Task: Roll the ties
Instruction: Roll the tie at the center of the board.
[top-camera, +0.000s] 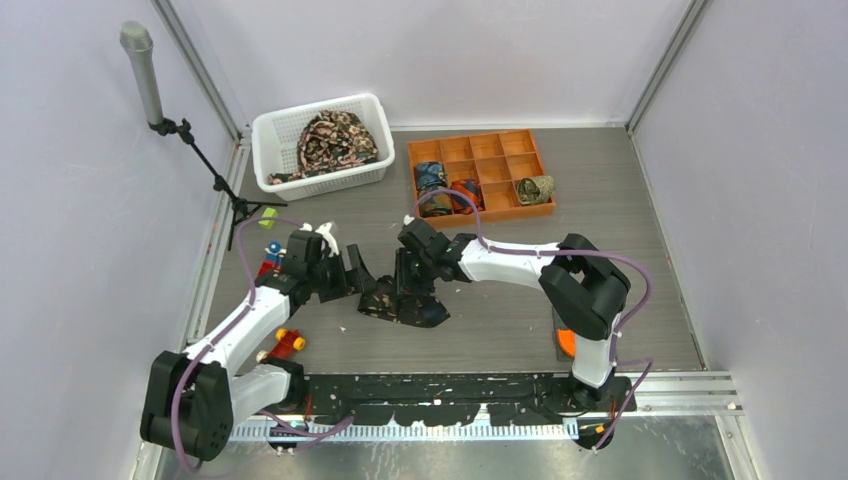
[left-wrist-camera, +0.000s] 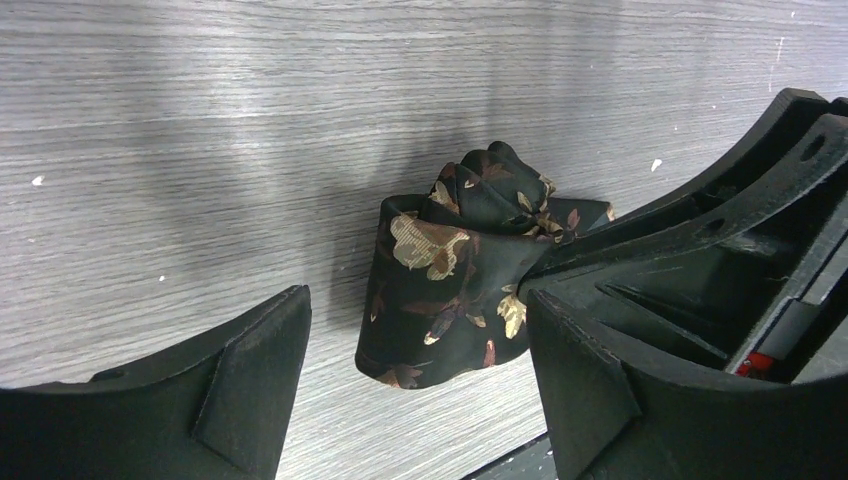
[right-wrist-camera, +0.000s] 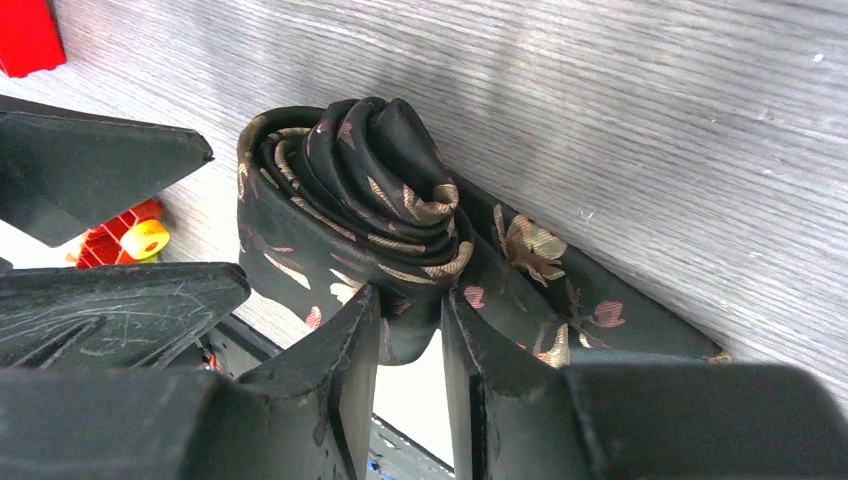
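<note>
Black floral-print tie (right-wrist-camera: 370, 200), coiled into a loose roll, tail flat on the grey wood desk (top-camera: 600, 260), dead centre. Clamped on the roll's lower edge: right pincer (right-wrist-camera: 410, 330), fingers pinched onto the cloth. Spread apart around the same roll: left pincer (left-wrist-camera: 415, 300), one finger touching the fabric. At 11 o'clock, white basket (top-camera: 330, 178) of loose ties (top-camera: 330, 140); at 1 o'clock, orange tray (top-camera: 457, 150) with rolled ties (top-camera: 535, 188).

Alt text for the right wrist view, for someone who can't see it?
The right gripper pinches the near edge of a rolled black floral tie on a grey wood-grain table. Its loose tail runs right; red toy pieces sit at left.
</note>
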